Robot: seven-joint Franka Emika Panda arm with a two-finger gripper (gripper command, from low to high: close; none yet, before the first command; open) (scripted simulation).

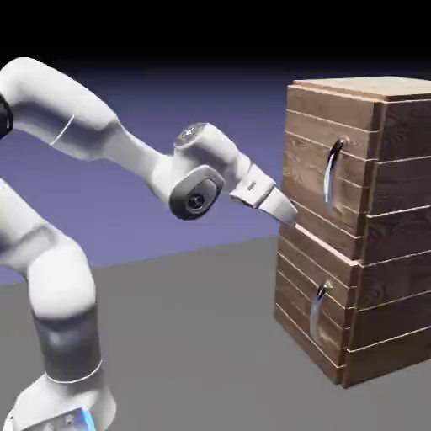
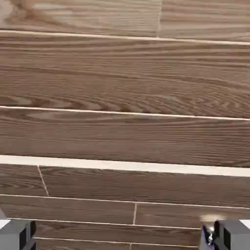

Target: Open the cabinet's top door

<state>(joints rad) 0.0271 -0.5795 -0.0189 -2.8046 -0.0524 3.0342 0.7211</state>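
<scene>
1. Writing, brands, labels: none legible on any surface in either view.
2. Tool (image 1: pixel 286 210): at the end of the white arm (image 1: pixel 101 139), aimed at the front face of the cabinet (image 1: pixel 396 227), near the seam between the two front panels. Contact with the wood impossible to judge from the exterior view.
3. Tool state: jaws spread wide, grey fingertips (image 2: pixel 17 234) at opposite lower corners of the hand view, nothing clamped between them, only wood grain beyond.
4. Cabinet: dark plank box standing upright on the grey counter (image 1: pixel 194 337), toward its right side in the exterior view.
5. Top door (image 1: pixel 311 164): upper panel of the cabinet front, flush with the box, shut.
6. Long curved silver handle (image 1: pixel 332 172): mounted vertically on the top door, above and to the right of the tool, apart from it.
7. Lower panel (image 1: pixel 295 295): shut, carrying a smaller handle (image 1: pixel 318 310).
</scene>
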